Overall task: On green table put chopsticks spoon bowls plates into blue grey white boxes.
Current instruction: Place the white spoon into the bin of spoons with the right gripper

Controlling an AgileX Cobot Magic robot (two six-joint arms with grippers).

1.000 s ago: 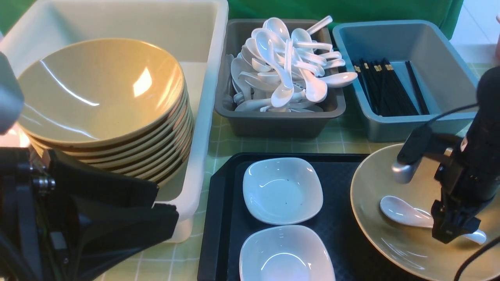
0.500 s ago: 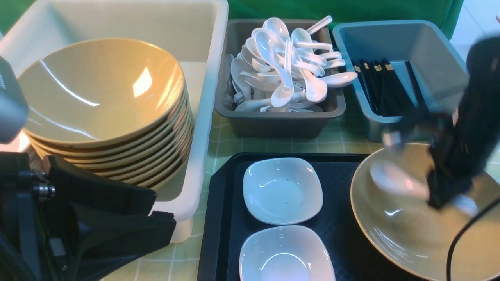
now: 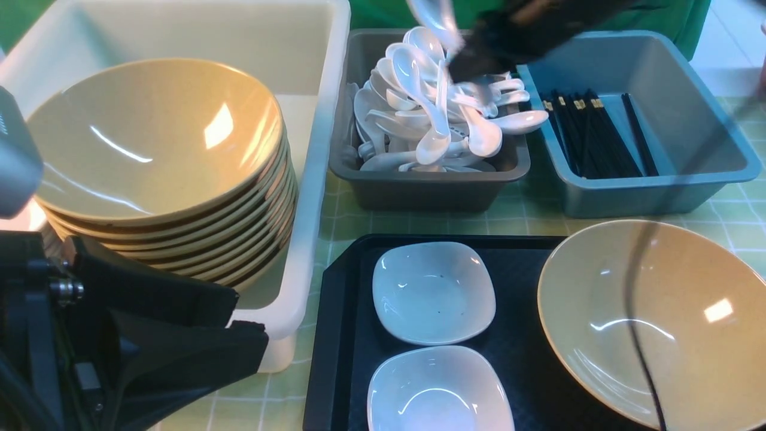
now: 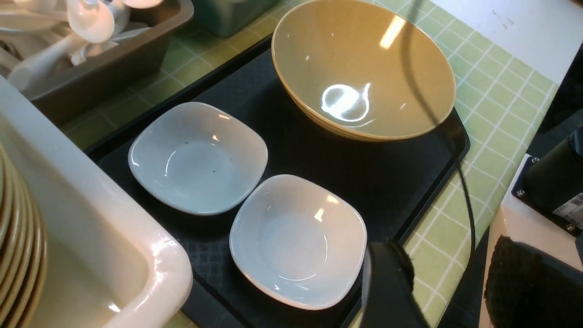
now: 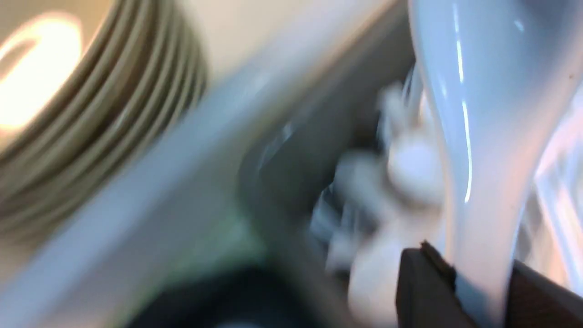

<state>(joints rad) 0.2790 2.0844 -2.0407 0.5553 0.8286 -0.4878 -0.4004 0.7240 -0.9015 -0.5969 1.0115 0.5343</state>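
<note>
Grips white spoon (image 3: 434, 15) in right claw (image 3: 473, 55), narrow, blurred, high over grey box (image 3: 428, 191) at 12 o'clock, above heaped spoons (image 3: 431, 114). Holds left claw (image 4: 455, 291) part open, nothing between, at 7 o'clock beside white box (image 3: 314, 149). In white box, 10 o'clock: stacked bowls (image 3: 155, 143). In blue box (image 3: 646, 194), 2 o'clock: chopsticks (image 3: 598, 137). On black tray (image 3: 341, 335): two plates (image 3: 434, 293) at 6 o'clock, lone bowl (image 3: 658, 323) at 4 o'clock. Beneath all, green worktop (image 3: 347, 221).

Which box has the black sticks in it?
The blue box, on the robot's right: the chopsticks lie in it. The grey box is heaped with spoons, and the white box holds stacked bowls.
</note>
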